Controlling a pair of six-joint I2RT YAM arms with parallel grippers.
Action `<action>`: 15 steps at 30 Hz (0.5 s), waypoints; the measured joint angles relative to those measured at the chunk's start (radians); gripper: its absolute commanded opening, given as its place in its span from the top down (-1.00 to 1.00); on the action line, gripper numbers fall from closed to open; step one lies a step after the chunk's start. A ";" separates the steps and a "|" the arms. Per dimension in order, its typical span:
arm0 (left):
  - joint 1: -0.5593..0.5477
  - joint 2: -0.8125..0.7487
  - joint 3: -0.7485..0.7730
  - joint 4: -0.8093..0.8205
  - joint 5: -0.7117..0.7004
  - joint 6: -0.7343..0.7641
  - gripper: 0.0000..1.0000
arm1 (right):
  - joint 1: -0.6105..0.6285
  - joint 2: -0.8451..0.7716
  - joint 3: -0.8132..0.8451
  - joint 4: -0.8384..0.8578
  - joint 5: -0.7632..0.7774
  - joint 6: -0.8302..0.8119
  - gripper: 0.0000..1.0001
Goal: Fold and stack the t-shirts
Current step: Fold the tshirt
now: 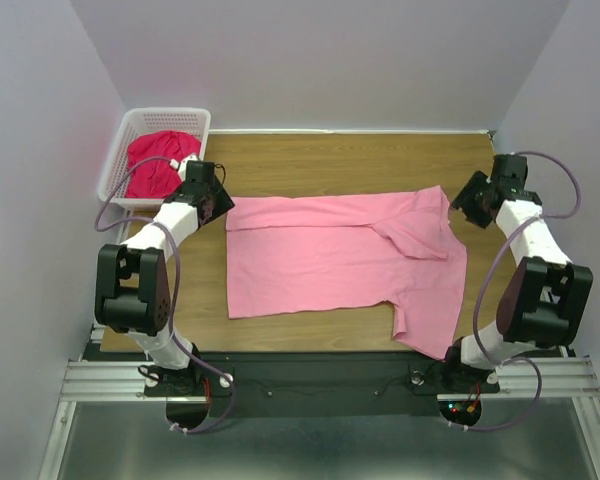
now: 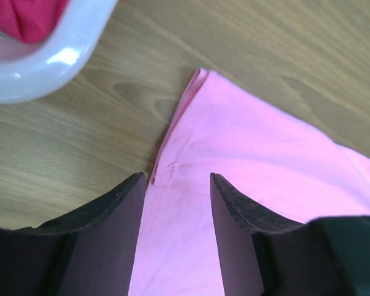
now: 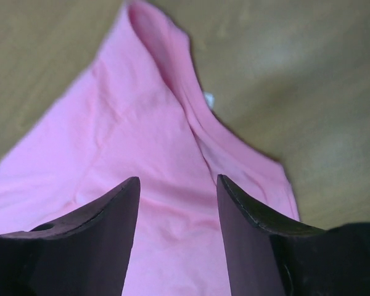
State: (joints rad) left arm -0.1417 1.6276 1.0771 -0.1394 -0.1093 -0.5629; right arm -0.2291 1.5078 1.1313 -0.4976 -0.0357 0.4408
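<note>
Pink t-shirt [image 1: 320,265] lies flat; left hand [image 2: 176,182] and right hand [image 3: 177,184], fingers parted, hold nothing above its corners.

No legible text, brand, number or sign in any of the three views. Right wrist view: a small white tag [image 3: 208,98] shows at the far edge of the pink t-shirt [image 3: 154,172], too small and blurred to tell whether it carries print.
</note>
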 measured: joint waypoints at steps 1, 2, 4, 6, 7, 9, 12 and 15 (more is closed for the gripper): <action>-0.003 -0.007 0.006 0.000 -0.004 0.004 -0.07 | 0.000 0.021 0.026 0.010 -0.007 -0.006 -0.11; -0.006 -0.007 0.019 -0.003 -0.012 0.009 0.01 | 0.000 0.054 0.059 0.035 -0.024 -0.018 -0.11; -0.015 0.008 0.053 0.001 -0.020 0.022 0.09 | 0.000 0.113 0.099 0.080 -0.044 -0.031 -0.11; -0.021 0.026 0.077 0.006 -0.021 0.028 0.18 | 0.000 0.180 0.127 0.113 -0.065 -0.046 -0.11; -0.023 0.045 0.095 0.016 -0.021 0.031 0.19 | 0.000 0.223 0.143 0.126 -0.076 -0.053 -0.11; -0.027 0.090 0.126 0.029 -0.020 0.039 0.20 | 0.000 0.292 0.175 0.143 -0.101 -0.067 -0.11; -0.030 0.163 0.172 0.039 -0.018 0.050 0.22 | 0.000 0.377 0.219 0.163 -0.130 -0.082 -0.07; -0.032 0.231 0.214 0.045 -0.008 0.058 0.28 | 0.000 0.455 0.276 0.181 -0.165 -0.097 -0.01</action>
State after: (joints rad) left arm -0.1738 1.8587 1.2915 -0.0948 -0.1169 -0.5053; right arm -0.2291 1.9625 1.4071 -0.3164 -0.2005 0.3439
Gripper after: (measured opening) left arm 0.385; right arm 0.522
